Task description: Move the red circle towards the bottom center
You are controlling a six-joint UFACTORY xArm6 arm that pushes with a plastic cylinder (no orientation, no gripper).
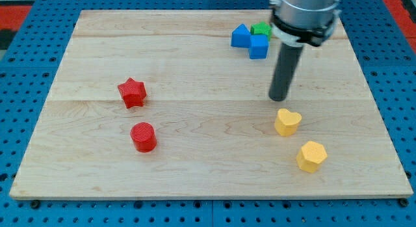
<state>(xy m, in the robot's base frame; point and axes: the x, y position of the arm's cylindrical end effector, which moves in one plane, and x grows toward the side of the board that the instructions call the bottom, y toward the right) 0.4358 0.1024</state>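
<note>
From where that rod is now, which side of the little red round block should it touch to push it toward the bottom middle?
No gripping: my tip only pushes. The red circle is a short upright cylinder at the view's left. I would probably press its upper-left wall, since bottom center lies right and below; being round, it needs a centred push.

The arm comes in from the view's top right, its grey wrist cut off by the frame; the dark rod hangs straight down, upright. My tip (279, 99) sits low on the board, right of centre.
</note>
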